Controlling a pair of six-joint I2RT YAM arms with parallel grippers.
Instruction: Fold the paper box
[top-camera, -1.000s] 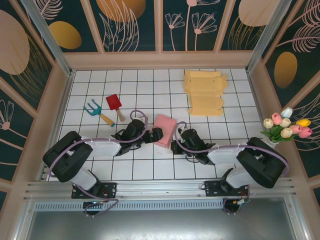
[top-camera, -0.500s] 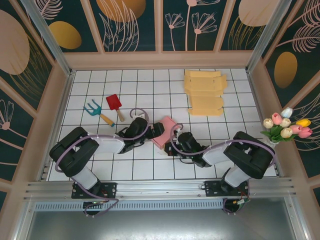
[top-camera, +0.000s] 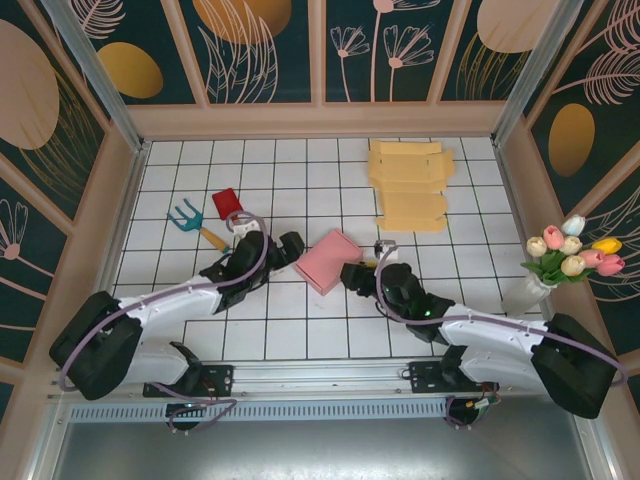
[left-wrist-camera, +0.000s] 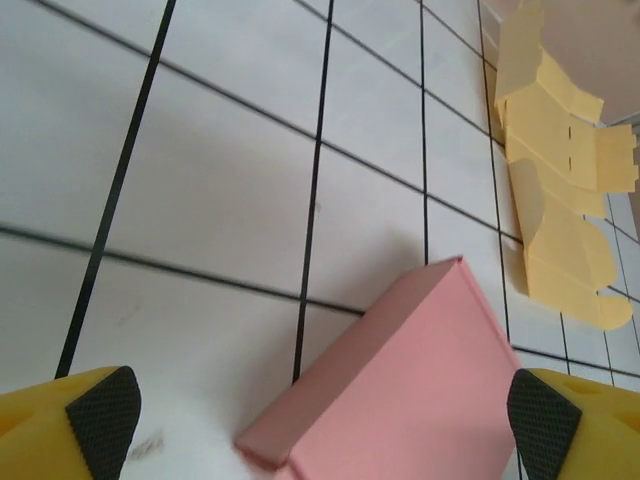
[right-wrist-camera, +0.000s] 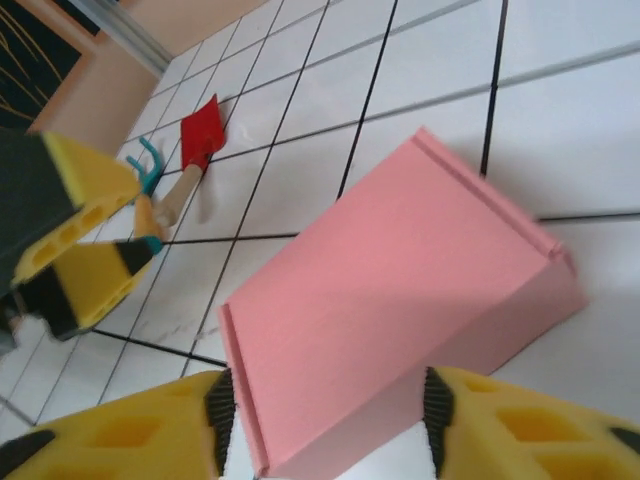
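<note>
The pink paper box (top-camera: 332, 259) lies closed and flat on the white tiles, a little left of the table's middle. My left gripper (top-camera: 287, 249) sits at its left side, open wide. In the left wrist view the box (left-wrist-camera: 410, 390) lies low between the two widely spread black pads (left-wrist-camera: 100, 420), its right edge close to the right pad. My right gripper (top-camera: 356, 275) is at the box's near right edge, open. Its pads (right-wrist-camera: 220, 410) stand on either side of the box's near corner (right-wrist-camera: 400, 300). The left gripper's yellow fingers (right-wrist-camera: 85, 280) show beyond the box.
A stack of flat yellow box blanks (top-camera: 410, 185) lies at the back right, also in the left wrist view (left-wrist-camera: 560, 200). A red shovel (top-camera: 228, 205) and a teal rake (top-camera: 188, 218) lie at the left. A vase of tulips (top-camera: 570, 255) stands by the right wall.
My right gripper has gone from shut to open around the box's near corner. Both arms have stretched out higher over the table, and the left gripper has drawn back a little to the left.
</note>
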